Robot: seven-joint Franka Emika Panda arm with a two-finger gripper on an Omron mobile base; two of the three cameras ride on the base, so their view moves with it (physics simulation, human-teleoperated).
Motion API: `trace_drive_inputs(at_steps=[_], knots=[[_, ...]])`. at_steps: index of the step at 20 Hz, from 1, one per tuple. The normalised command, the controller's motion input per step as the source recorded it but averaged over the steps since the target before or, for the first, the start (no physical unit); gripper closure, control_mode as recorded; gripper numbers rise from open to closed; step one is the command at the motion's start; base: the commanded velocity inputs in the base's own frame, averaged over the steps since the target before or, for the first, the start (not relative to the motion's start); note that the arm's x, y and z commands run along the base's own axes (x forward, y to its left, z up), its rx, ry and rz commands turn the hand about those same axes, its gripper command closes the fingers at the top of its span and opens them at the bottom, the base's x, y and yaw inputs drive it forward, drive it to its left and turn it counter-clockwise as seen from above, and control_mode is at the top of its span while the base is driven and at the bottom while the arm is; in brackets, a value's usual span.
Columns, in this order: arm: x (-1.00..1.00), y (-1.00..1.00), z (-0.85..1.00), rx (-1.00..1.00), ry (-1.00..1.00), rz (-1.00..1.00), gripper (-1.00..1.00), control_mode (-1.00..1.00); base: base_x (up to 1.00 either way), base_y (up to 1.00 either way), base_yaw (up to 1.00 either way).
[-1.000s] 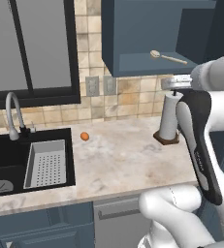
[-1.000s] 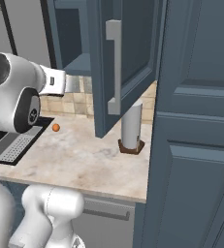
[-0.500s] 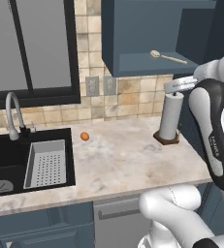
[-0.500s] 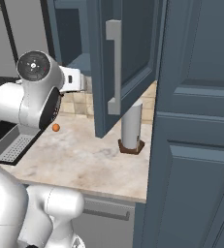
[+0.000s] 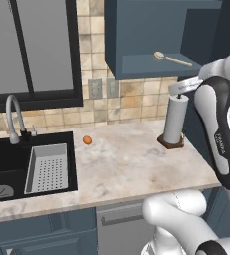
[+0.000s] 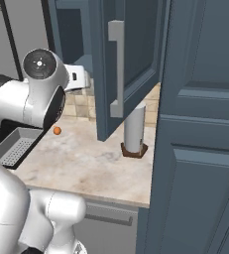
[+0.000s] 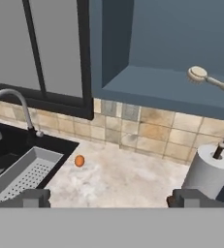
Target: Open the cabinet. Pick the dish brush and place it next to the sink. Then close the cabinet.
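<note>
Pincer point(image 7: 108, 197) wide open, empty. Dish brush point(image 7: 199, 74) at 2 o'clock on cabinet point(image 7: 181, 43) shelf; thin handle may roll, door edge could clip my arm.

Dish brush point(image 5: 172, 59) on open cabinet point(image 5: 151, 37) shelf, above paper towel roll point(image 5: 174, 120).

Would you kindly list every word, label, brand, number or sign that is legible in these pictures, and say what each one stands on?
Small pale lettering on a black band runs along the robot's forearm in the left base view: too small and blurred to read.
A small dark mark sits on the white hand in the right base view: not legible.
No text shows on the cabinet, the paper towel roll, the sink or the counter.
</note>
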Motion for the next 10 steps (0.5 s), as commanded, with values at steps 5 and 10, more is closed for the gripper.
trace_drive_inputs(at_steps=[5, 10], knots=[[0.11, 0.00, 0.07, -0.11, 0.00, 0.00, -1.00, -1.00, 0.00, 0.00, 0.00], [0.26, 0.00, 0.00, -0.12, 0.01, 0.00, -1.00, -1.00, 0.00, 0.00, 0.00]])
